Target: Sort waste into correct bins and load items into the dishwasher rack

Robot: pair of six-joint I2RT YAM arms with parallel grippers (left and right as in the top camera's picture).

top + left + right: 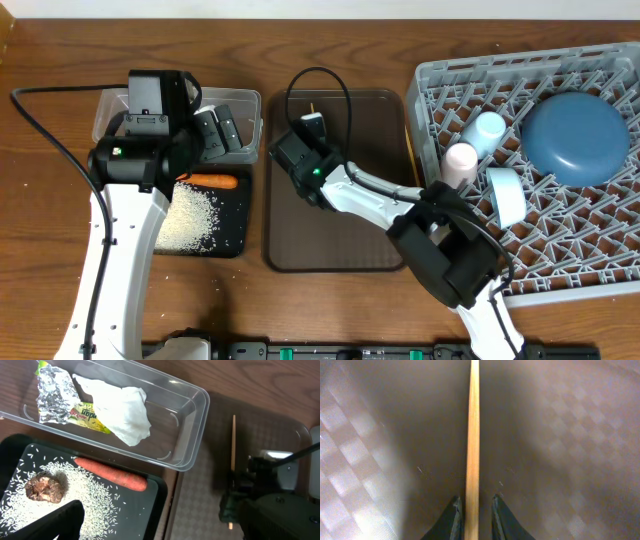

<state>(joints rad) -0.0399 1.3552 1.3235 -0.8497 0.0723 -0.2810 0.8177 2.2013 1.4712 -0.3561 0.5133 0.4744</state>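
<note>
As the right end effector [473, 506] straddled the chopstick [472, 425] at bottom centre, almost closed, it looked light, stiff, slippery. The left end effector [220, 132] gaped empty.

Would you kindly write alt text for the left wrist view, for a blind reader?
A clear plastic tub holds a crumpled white tissue, a silver foil wrapper and a yellow-green packet. Beside it, a black tray carries an orange carrot, scattered white rice and a small brown lump. A wooden chopstick lies on the brown tray at right.

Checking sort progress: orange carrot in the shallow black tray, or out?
In. The orange carrot lies inside the shallow black rectangular tray, beside scattered white rice.
</note>
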